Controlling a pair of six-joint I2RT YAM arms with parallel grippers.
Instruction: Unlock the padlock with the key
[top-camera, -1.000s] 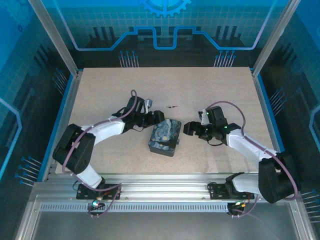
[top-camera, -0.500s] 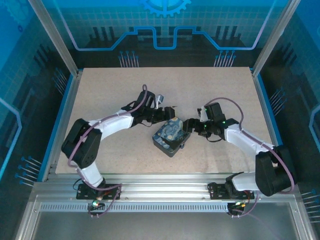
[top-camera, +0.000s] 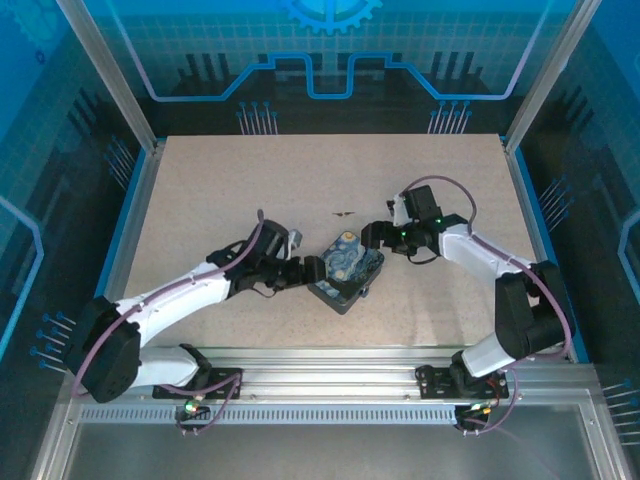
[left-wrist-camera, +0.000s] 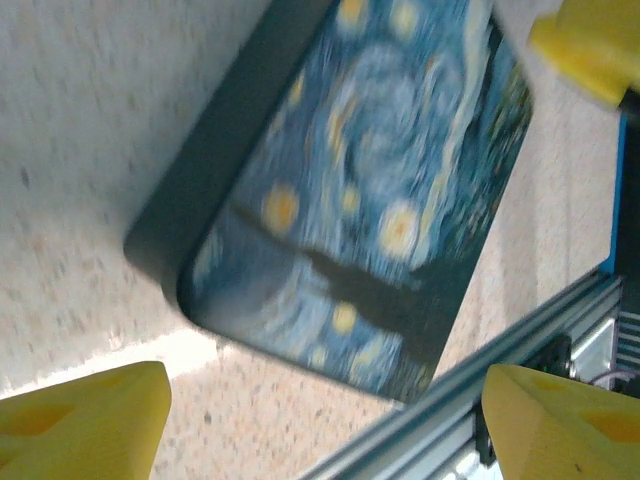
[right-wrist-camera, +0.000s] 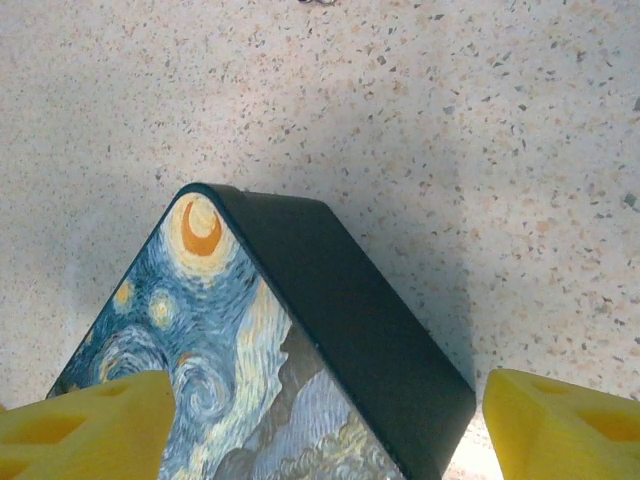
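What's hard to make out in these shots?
The padlock: top view, too small to tell locked or open.
The dark speck beyond it: top view, too small to call a key.
The tin: left wrist view, blurred; right wrist view, cut off by the bottom edge.

My top camera looks down from behind; both wrist cameras sit close to its blue swirly-sky rectangular tin (top-camera: 345, 270).

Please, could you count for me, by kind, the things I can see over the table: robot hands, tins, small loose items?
Robot hands: 2, the left hand and the right hand
Tins: 1, the blue starry tin
Loose items: 1, the small dark item
Total: 4
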